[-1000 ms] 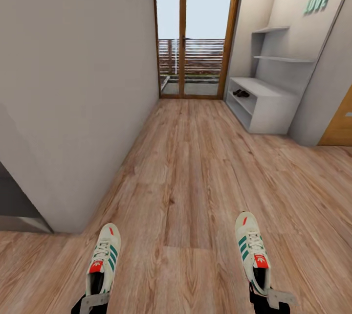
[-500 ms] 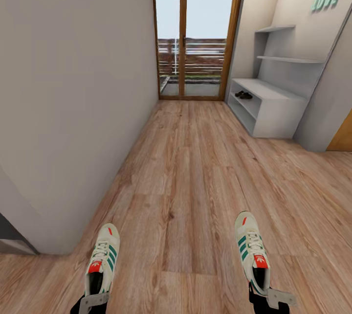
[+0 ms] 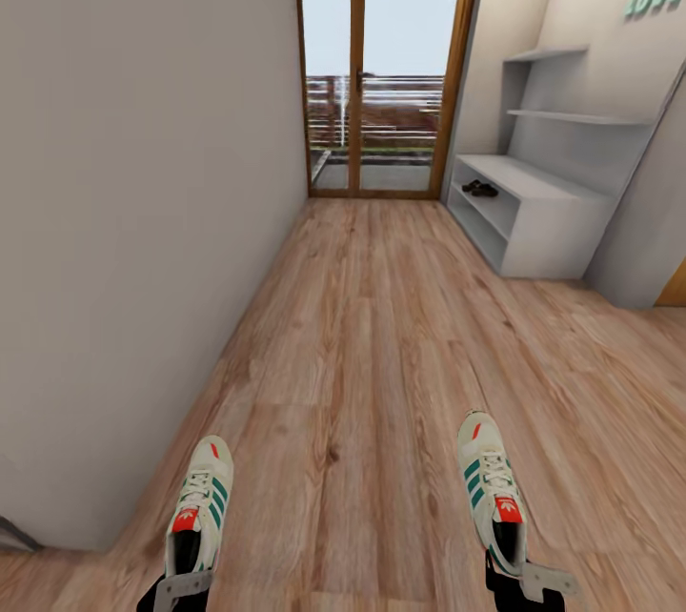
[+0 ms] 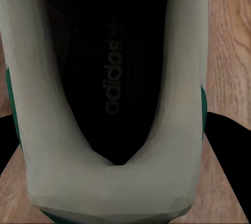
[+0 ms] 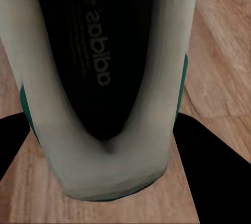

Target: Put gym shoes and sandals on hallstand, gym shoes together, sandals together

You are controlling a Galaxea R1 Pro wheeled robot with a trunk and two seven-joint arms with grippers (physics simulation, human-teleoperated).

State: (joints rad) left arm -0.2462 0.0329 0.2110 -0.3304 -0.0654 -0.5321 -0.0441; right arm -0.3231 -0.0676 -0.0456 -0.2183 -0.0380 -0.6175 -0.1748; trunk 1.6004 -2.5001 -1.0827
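In the head view I hold one gym shoe in each hand, low over the corridor floor [image 3: 362, 355]. My left gripper [image 3: 181, 585] is shut on the heel of the left gym shoe [image 3: 198, 507], whose toe points away from me. My right gripper [image 3: 519, 581] is shut on the heel of the right gym shoe [image 3: 493, 490]. Each wrist view looks into a shoe's dark insole, the left shoe [image 4: 110, 77] and the right shoe [image 5: 99, 67], with dark fingers [image 4: 230, 140] [image 5: 209, 156] on either side. The two sandals [image 3: 479, 189] lie side by side on a shelf of the pale grey hallstand [image 3: 548, 231], far right.
A grey wall [image 3: 143, 212] runs close along my left. A wood-framed glass door [image 3: 381, 69] closes the corridor's far end. Floating shelves [image 3: 562, 116] hang above the hallstand. Open plank floor stretches between me and the hallstand.
The whole view has shifted: the camera has moved forward along the corridor, so the hallstand and door look nearer and the left wall corner has slid back. Both shoes stay in the grippers.
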